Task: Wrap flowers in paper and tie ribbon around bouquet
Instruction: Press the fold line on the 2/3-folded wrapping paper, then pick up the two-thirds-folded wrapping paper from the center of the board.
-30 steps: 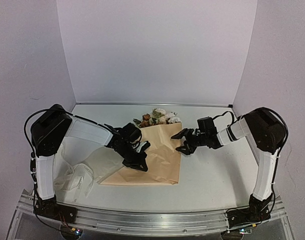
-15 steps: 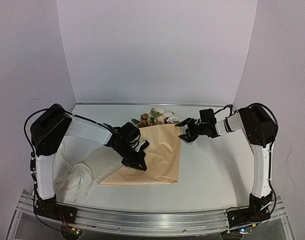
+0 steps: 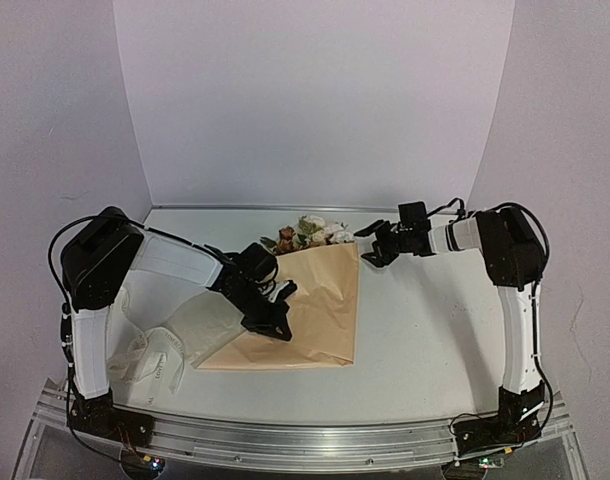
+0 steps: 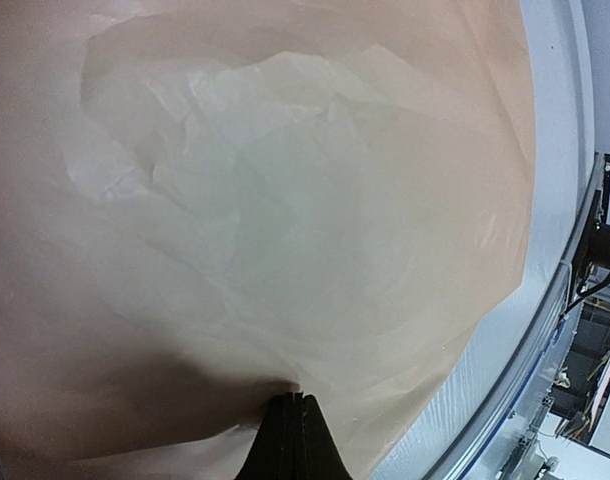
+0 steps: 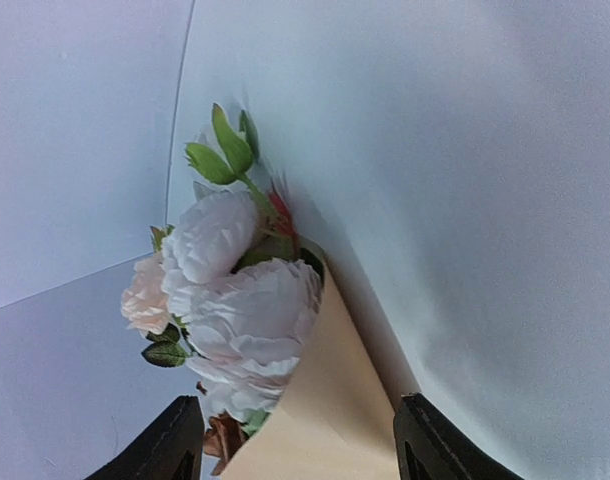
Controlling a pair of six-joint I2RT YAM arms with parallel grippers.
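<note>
a white worktop (image 3: 425, 330) stands in a plain booth of pale lilac walls (image 3: 305, 100), with an aluminium rail (image 3: 305, 440) along its near edge. the paper (image 3: 325, 300), tan kraft and creased, lies left of the middle, folded over the bunch. the flowers (image 3: 310, 232) poke out at its far end, near the back wall: white and peach heads, a rusty-brown one, a few green leaves. the ribbon (image 3: 150, 350), pale and sheer, lies crumpled on the worktop by the left arm. the left hand (image 3: 273, 322) has its fingers together, tips against the paper's near left part. the right hand (image 3: 370, 243) stands apart, just beside the flower heads and touching nothing.
</note>
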